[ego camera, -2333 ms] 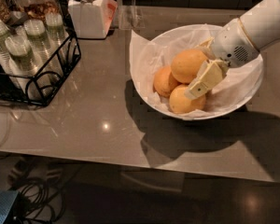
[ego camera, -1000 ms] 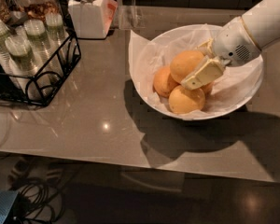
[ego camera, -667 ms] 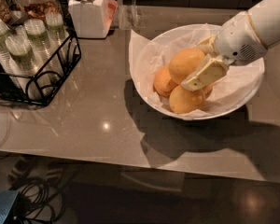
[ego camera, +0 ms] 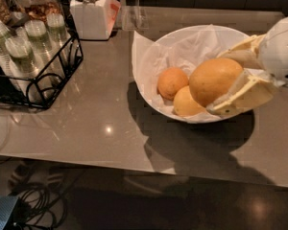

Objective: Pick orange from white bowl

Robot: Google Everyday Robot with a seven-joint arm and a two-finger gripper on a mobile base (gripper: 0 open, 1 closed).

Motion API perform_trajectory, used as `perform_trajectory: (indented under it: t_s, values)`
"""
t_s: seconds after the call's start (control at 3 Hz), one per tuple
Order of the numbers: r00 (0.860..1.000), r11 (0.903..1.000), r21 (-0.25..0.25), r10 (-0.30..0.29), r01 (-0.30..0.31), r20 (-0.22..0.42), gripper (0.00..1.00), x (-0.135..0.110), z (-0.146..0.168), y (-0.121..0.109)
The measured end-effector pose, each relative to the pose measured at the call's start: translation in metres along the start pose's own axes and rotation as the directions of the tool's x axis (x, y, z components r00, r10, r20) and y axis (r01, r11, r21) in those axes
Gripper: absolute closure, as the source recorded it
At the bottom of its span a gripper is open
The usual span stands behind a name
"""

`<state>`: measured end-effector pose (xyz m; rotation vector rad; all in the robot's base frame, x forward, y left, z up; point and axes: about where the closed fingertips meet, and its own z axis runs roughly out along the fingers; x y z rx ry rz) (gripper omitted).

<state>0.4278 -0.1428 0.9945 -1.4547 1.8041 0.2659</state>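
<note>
The orange (ego camera: 214,80), the largest yellowish-orange fruit, is held between the cream fingers of my gripper (ego camera: 224,79) and sits raised above the other fruit. The gripper reaches in from the right, one finger (ego camera: 240,98) under and in front of the orange, the other (ego camera: 240,51) behind it. The white bowl (ego camera: 153,49) is wide, shallow and lined with crumpled white paper. A smaller deeper-orange fruit (ego camera: 172,82) and a yellow-orange one (ego camera: 187,102) lie in it to the left of the held orange.
A black wire rack (ego camera: 36,87) with several lidded cups stands at the left. A white lidded jar (ego camera: 91,11) stands at the back, left of the bowl. The grey counter's front edge (ego camera: 110,159) runs below, with cables on the floor (ego camera: 33,200).
The gripper has closed on the orange and lifted it up and to the right, off the other two fruits. The view still shows the bowl at the same distance.
</note>
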Motion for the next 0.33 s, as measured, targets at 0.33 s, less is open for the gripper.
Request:
perform_trajectory:
  t_s: [0.33]
  values:
    - [1.0, 0.9999, 0.014, 0.001, 0.0, -0.009, 1.0, -0.0001, -0.0067, 0.0035]
